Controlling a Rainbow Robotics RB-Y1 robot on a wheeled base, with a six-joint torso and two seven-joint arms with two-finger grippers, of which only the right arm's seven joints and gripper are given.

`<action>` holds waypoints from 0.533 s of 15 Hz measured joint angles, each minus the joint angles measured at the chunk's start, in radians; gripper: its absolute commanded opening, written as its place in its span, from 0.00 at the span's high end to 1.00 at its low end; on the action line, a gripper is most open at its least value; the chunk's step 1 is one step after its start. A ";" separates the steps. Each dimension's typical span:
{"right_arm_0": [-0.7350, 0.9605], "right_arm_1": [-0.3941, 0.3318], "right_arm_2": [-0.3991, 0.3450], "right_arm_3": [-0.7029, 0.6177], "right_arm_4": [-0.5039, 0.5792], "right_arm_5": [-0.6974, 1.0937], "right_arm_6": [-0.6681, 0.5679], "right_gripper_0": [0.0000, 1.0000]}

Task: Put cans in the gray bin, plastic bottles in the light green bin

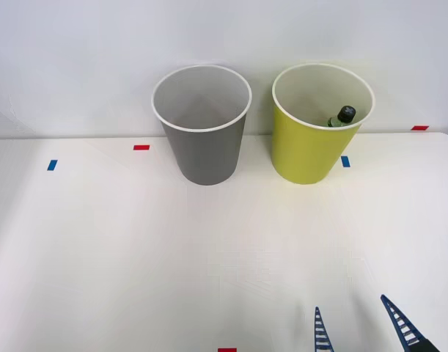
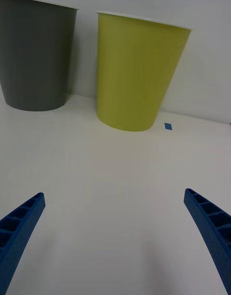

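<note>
Low at the near edge of the desk [image 1: 136, 257], the right end effector [image 1: 359, 323] hangs with its two blue ribbed fingers [image 2: 21, 225] spread wide apart and nothing between them, their tips aimed forward toward the bins. Under and ahead of the end effector lies a smooth, matte white surface, bare up to the bins. Straight ahead of it and well apart stands the light green bin [image 1: 308, 150], a tall round tapered plastic tub, wider at its white rim than at its foot, white inside. A plastic bottle [image 1: 342, 117] rests inside it against the wall, its black ribbed cap and a bit of green body showing below the rim. Just beside that bin's foot, on the far side from the other bin, sits a small blue tape mark [image 1: 345, 161]. Ahead and off to the end effector's left stands the gray bin [image 1: 205, 150], the same tapered shape with a white rim and a pale inside, near the green one but not touching it. More red and blue tape marks dot the desk, and a plain pale wall [image 1: 77, 59] rises behind both bins.
</note>
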 measured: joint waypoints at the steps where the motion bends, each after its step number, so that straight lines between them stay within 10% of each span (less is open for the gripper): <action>1: 0.000 0.000 0.000 0.000 0.000 0.000 0.000 0.00; 8: 0.000 0.000 0.000 0.000 0.000 0.000 0.000 0.00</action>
